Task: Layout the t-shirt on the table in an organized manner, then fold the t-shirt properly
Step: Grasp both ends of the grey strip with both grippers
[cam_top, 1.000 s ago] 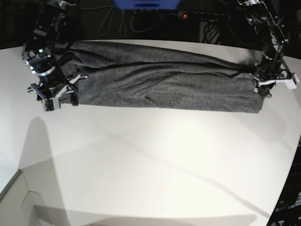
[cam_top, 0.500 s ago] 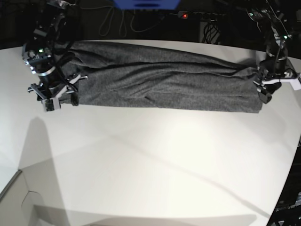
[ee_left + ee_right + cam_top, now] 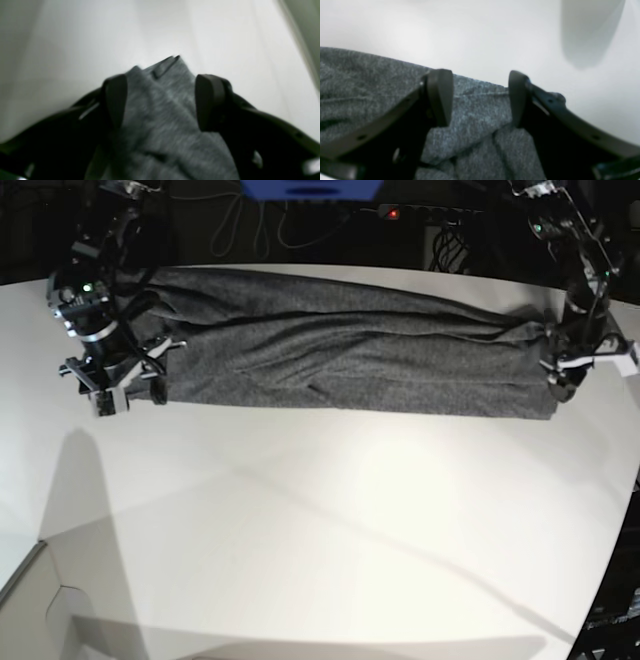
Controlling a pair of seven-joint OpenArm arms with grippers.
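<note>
The dark grey t-shirt lies as a long folded band across the far part of the white table. My left gripper is at the band's right end. In the left wrist view it stands open, its black fingers either side of a bunched corner of the shirt. My right gripper is at the band's left end. In the right wrist view it is open too, its fingers straddling the shirt's edge where cloth meets table.
Behind the table's back edge hang dark cables and a power strip with a red light, beside a blue object. The table's curved edge runs down the right side. A pale panel corner shows at lower left.
My left gripper's jaws have spread apart at the shirt's right end, and that arm shifted slightly. The right arm and the shirt's shape look the same.
</note>
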